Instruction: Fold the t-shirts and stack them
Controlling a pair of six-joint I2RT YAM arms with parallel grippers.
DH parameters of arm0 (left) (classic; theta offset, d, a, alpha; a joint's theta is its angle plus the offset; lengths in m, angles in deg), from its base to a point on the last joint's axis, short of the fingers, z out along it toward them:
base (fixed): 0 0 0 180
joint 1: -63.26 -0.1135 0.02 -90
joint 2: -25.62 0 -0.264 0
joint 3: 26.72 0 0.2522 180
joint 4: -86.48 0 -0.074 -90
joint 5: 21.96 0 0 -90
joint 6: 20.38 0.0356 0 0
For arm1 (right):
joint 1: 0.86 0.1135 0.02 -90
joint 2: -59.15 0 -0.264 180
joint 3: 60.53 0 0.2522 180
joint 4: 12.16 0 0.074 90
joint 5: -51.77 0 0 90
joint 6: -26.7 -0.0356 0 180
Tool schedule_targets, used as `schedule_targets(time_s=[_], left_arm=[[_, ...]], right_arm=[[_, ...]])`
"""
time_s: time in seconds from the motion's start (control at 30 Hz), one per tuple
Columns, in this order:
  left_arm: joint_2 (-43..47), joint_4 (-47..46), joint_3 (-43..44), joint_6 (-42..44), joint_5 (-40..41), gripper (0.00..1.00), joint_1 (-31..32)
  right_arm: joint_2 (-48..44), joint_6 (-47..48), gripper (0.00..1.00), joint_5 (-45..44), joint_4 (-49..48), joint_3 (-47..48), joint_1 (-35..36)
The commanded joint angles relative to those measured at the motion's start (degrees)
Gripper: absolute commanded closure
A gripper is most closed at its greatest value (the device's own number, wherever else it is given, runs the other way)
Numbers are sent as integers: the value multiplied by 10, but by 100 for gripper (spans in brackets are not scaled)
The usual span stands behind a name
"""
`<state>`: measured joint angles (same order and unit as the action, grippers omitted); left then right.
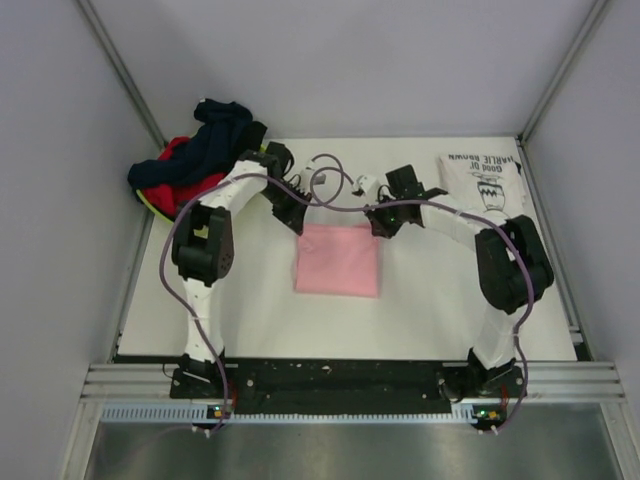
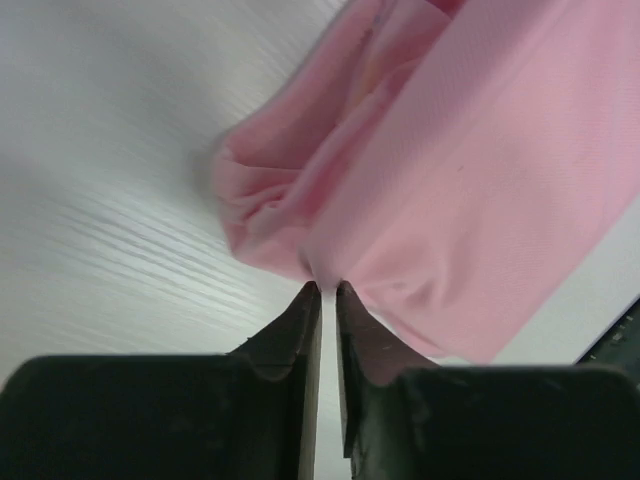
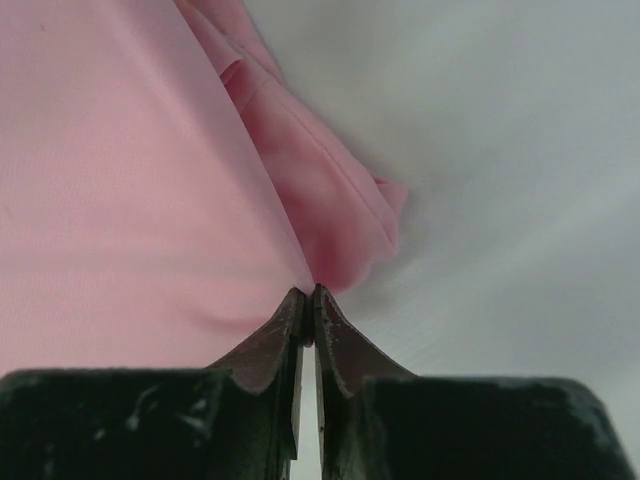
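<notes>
The light-pink t-shirt (image 1: pixel 338 262) lies folded into a rough square on the white table's middle. My left gripper (image 1: pixel 297 222) is at its far left corner, and in the left wrist view (image 2: pixel 327 288) the jaws are closed to a thin slit on a pinch of the pink cloth (image 2: pixel 470 190). My right gripper (image 1: pixel 379 222) is at the far right corner, shut on the pink cloth (image 3: pixel 120 180) in the right wrist view (image 3: pixel 308 292). The white t-shirt (image 1: pixel 485 180) with black lettering and a cartoon print lies folded at the far right corner.
A lime-green basket (image 1: pixel 150 203) at the far left holds a heap of dark blue and red clothes (image 1: pixel 205 145). Grey walls close in the table on the left, right and back. Purple cables loop over the table's far middle (image 1: pixel 325 185).
</notes>
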<state>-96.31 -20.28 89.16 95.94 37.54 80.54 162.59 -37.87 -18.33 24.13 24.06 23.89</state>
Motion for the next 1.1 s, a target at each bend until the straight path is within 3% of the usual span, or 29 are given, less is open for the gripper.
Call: schedule_targets(time_s=[0.0,0.13,0.3,0.4,0.53,0.67,0.77,0.93,1.07], left_arm=[[-18,-59,45,-57,59,78,-11],[-11,-103,40,-108,82,58,-22],[51,-139,10,-132,132,57,-30],[119,-159,-29,-131,115,61,-17],[176,-199,-136,-118,49,73,30],[159,-233,-188,-147,-3,75,51],[113,-240,-180,-167,48,75,51],[64,-248,-166,-182,105,76,39],[49,-247,-169,-172,129,76,38]], right_arm=[[48,-46,90,-56,-62,48,-13],[95,-114,67,-124,-57,116,-15],[44,-180,56,-179,-32,143,-15],[-29,-233,55,-156,-34,101,-15],[-87,-329,61,-28,-74,13,-13],[-81,-391,64,35,-115,-50,-13],[-58,-412,62,1,-122,-58,-14],[-66,-434,44,-8,-108,-76,-20],[-55,-474,20,50,-108,-107,-44]])
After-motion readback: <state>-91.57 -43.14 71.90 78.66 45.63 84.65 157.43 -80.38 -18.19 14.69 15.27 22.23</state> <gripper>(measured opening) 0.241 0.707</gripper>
